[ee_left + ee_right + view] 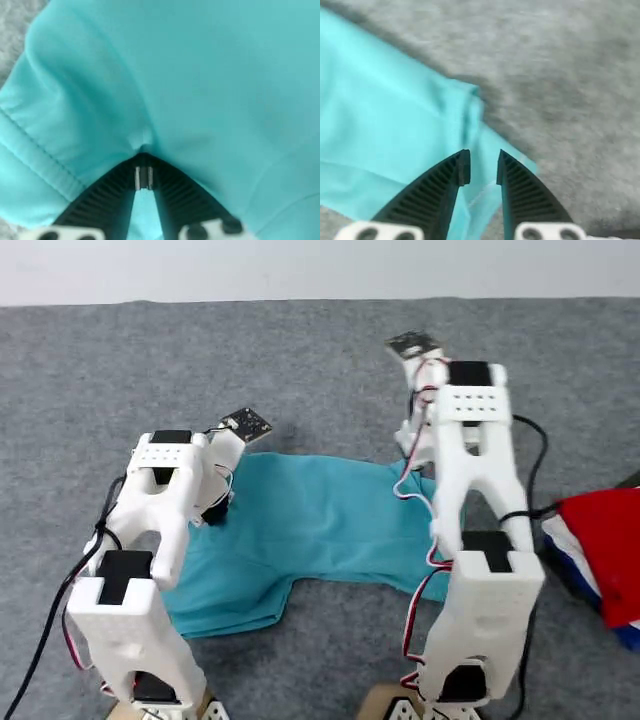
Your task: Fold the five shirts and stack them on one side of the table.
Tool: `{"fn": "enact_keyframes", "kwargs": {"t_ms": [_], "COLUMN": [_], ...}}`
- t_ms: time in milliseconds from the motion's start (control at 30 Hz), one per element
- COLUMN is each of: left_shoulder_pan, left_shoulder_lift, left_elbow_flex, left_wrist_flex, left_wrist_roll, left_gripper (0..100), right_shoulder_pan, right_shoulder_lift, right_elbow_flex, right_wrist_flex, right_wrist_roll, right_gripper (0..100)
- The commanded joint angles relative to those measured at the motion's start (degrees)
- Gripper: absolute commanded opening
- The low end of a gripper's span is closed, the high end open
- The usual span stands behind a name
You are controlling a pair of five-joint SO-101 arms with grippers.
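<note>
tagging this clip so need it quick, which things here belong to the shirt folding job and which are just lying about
Job: teal shirt; left hand, shut on it; right hand, open over its edge; red, white and blue cloth, likely another shirt.
Just there: grey table cover.

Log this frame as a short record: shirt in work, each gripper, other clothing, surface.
shirt in work: teal shirt, laid on the table, already folded in half
left gripper: shut, pinching a pucker of the teal shirt
right gripper: open, over the teal shirt's edge, not gripping
other clothing: red, white and blue garment at the table's edge beside the right arm
surface: grey table
</note>
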State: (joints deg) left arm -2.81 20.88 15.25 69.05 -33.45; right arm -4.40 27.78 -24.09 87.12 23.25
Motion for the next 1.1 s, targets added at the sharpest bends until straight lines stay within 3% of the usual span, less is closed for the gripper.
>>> {"fn": "enact_keyframes", "kwargs": {"t_ms": [0,433,1067], "left_shoulder_pan": [0.44,0.44,0.44], "left_shoulder_lift": [0.70,0.70,0.70], "left_elbow_flex": [-1.36,-1.36,-1.27], "left_wrist_flex": [0.09,0.09,0.09], "left_wrist_roll": [0.18,0.18,0.18], "left_gripper": [0,0,0], "right_shoulder_pan": [-3.03,-4.00,-2.15], "right_shoulder_lift": [-2.95,5.85,6.73], "right_elbow_flex": [-2.90,-2.90,-7.47], "right_wrist_flex": [0.22,0.13,-0.22], "right_wrist_roll": [-1.41,-1.41,-1.23], "right_gripper": [11.3,8.3,8.4]}}
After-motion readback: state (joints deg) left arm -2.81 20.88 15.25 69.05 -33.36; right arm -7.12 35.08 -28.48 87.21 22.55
